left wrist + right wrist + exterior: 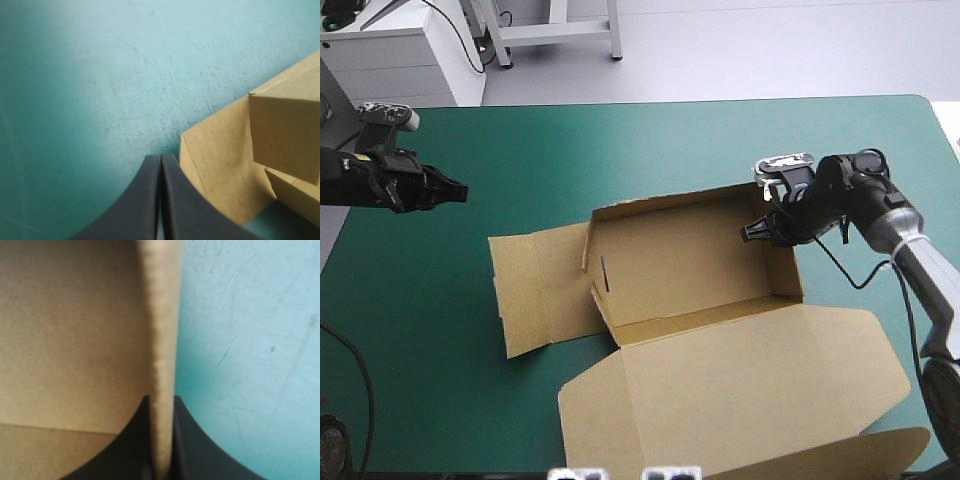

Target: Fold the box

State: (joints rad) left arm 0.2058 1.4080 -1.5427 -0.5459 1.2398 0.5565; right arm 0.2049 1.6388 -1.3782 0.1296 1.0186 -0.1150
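The brown box [690, 265] stands mid-table as an open tray, its far and right walls raised, its lid [740, 385] lying flat toward the near edge and a side flap [535, 290] flat at its left. My right gripper [758, 230] is shut on the top edge of the right wall [161, 355], the board's edge running up between its fingers [127, 445]. My left gripper [460, 191] hovers shut over the teal-green cover, well left of the box. In the left wrist view the box's flap and left wall [235, 165] lie just ahead and to one side of my left gripper [160, 160].
Teal-green cover [520, 150] stretches bare beyond and left of the box. The lid's tuck flap [860, 455] reaches the table's near right edge. A white cabinet [400, 60] stands beyond the far left corner.
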